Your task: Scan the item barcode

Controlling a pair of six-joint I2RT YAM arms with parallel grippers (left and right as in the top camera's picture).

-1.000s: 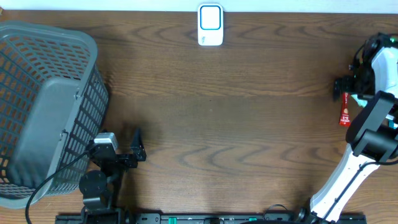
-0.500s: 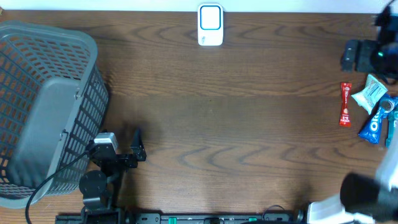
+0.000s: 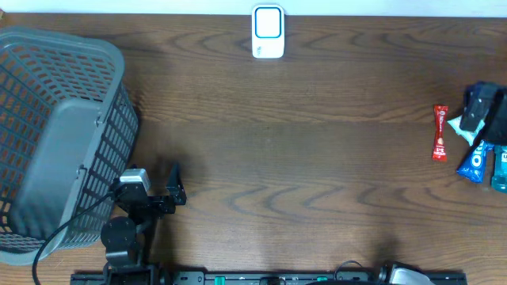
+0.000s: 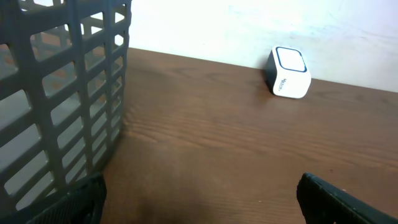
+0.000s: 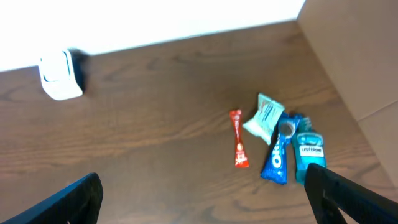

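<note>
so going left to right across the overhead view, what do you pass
grey basket → left end effector → white scanner → red stick packet → blue oreo pack → teal bottle. The pale packet is mostly covered here, so it is left out.

The overhead camera looks straight down from high on the table (image 3: 317,158), taking in basket (image 3: 59,134), scanner (image 3: 268,32) and snacks (image 3: 475,165). The left wrist camera sits low, looking level across the wood: basket (image 4: 62,93) close left of the left gripper (image 4: 200,190), scanner (image 4: 288,73) ahead-right. The right wrist camera hangs high, tilted down: snacks (image 5: 273,146) ahead-right of the right gripper (image 5: 202,180), scanner (image 5: 60,74) far left. All share the scanner.
</note>
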